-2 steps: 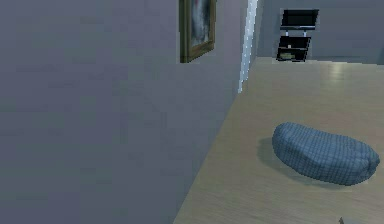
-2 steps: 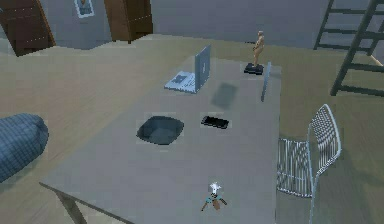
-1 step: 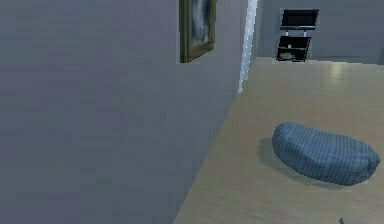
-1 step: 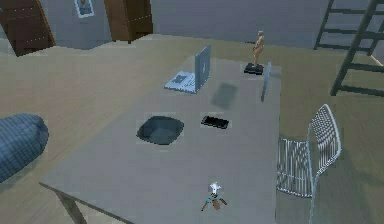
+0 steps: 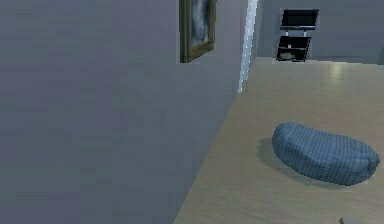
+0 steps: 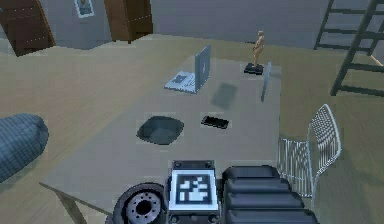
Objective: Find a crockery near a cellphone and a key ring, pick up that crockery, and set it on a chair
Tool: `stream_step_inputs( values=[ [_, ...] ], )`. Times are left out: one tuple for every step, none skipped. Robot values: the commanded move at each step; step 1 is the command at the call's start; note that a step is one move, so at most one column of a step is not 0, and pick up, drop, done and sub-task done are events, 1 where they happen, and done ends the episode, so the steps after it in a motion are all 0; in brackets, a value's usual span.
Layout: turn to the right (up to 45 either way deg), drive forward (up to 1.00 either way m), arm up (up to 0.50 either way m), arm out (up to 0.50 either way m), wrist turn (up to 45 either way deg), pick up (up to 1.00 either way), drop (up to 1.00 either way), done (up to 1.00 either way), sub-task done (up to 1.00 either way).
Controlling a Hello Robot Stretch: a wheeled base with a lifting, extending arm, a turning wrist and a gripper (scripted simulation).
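Hand (image 6: pixel 140 207) low at the arm side view's bottom edge: dark round body just left of a white square with black marks (image 6: pixel 195 190), ribbed black arm (image 6: pixel 262 195) to the right of that. Far end of the hand not made out, so cannot tell whether holding anything. Just beyond, a broad tabletop (image 6: pixel 95 155) of pale matte wood. Near its middle, a dark shallow bowl (image 6: pixel 160 130), squarish with rounded corners and a dull smooth finish, likely the crockery wanted. Near it, toward the view's right, a flat glossy black slab taken for the cellphone (image 6: pixel 215 123); key ring too small to tell. Judged from this: finding apparently done, bowl resting on the tabletop and not yet lifted; reach, grasp, lift and setting down on a chair all left. Farther out on the wood, an open grey laptop (image 6: pixel 192 74), a flat grey sheet (image 6: pixel 225 93) and a slim tan statuette (image 6: pixel 258 48) on a dark base. Beside the tabletop's right edge, a white wire-mesh chair (image 6: pixel 315 145), thin and open-weave. At the left, a soft blue beanbag (image 6: pixel 20 145) on plank floor. In the forward view, a framed picture (image 5: pixel 198 28) on a plain grey wall.
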Motion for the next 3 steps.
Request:
stream_step_inputs(
  values=[
    [0.0,0.00,0.00,0.42,0.0,0.00,0.00,0.00,0.00],
    [0.0,0.00,0.00,0.00,45.0,0.00,0.00,0.00,0.00],
    [0.0,0.00,0.00,0.00,45.0,0.00,0.00,0.00,0.00]
  ],
)
